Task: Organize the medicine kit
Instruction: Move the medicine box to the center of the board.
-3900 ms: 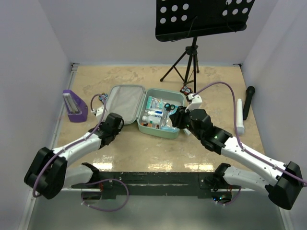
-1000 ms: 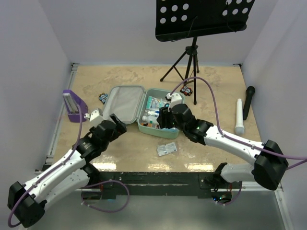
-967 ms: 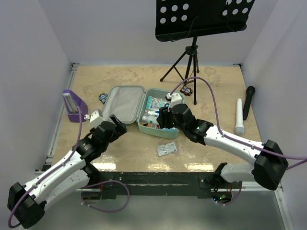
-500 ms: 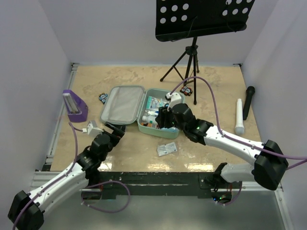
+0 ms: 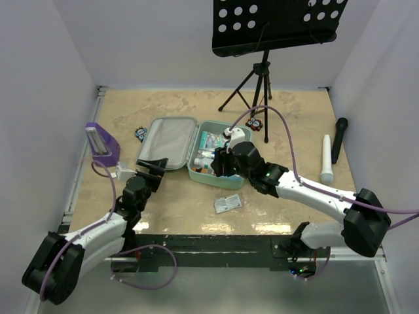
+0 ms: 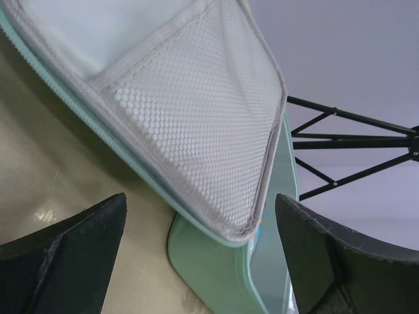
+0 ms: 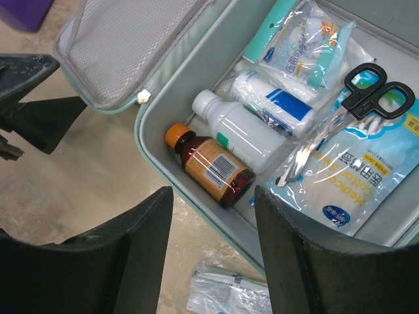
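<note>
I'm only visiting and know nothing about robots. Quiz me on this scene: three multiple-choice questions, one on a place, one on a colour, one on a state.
1. Where is the loose packet? A) inside the kit B) on the table, outside the kit C) on the kit's lid
2. What colour is the cap on the brown bottle? A) orange B) blue C) black
3. The kit is: A) zipped shut B) upside down C) open
Answers: 1 B, it lies on bare tabletop near the case. 2 A, the right wrist view shows orange. 3 C, the lid is swung back and the contents show.
</note>
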You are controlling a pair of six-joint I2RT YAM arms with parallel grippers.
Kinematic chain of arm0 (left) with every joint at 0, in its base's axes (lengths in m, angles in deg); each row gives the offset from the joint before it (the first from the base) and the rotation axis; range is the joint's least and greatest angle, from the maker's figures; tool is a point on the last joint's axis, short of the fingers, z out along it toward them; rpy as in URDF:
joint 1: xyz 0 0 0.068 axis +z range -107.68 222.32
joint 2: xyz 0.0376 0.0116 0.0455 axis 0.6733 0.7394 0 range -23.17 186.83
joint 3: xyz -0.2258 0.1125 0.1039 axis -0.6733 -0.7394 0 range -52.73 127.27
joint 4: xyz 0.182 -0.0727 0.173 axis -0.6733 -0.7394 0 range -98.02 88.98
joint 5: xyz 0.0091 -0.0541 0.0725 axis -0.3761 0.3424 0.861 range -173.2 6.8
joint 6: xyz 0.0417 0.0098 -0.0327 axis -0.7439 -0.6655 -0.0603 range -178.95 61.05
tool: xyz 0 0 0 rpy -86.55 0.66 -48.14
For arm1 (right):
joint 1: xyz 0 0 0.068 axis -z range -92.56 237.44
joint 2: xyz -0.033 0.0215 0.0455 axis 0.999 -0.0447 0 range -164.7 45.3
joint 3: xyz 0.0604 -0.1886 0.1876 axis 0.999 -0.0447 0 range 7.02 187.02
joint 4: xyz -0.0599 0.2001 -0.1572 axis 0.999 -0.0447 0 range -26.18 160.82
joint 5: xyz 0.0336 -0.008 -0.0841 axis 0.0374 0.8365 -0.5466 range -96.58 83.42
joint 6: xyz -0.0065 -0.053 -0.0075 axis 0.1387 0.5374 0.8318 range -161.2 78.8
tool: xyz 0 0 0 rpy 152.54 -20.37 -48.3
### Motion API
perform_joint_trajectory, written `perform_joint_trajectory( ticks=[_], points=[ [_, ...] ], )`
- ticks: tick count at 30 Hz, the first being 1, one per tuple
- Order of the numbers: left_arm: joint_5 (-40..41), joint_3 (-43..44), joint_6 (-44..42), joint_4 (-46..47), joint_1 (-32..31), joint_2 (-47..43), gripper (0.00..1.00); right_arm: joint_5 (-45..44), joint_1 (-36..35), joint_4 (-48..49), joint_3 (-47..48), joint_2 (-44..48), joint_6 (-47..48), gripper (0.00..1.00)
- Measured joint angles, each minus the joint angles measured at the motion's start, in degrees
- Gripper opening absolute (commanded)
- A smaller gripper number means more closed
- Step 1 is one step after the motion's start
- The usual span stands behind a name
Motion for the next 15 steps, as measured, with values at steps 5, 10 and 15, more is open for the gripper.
perform_joint_trajectory(
  ticks=[5, 10, 15],
  points=[
    [-3.15, 0.0, 0.0, 10.12, 3.43, 7.63, 0.87, 0.79, -0.07, -0.57, 0.0, 0.0, 0.0, 0.57],
    [-6.25, -0.02, 0.74, 21.4, 5.49, 17.38, 0.71, 0.81, -0.09, -1.53, 0.0, 0.0, 0.02, 0.57],
    [-8.68, -0.02, 0.92, 29.99, 6.27, 25.22, 0.67, 0.76, -0.11, -2.25, 0.0, 0.0, 0.09, 0.57]
  ],
)
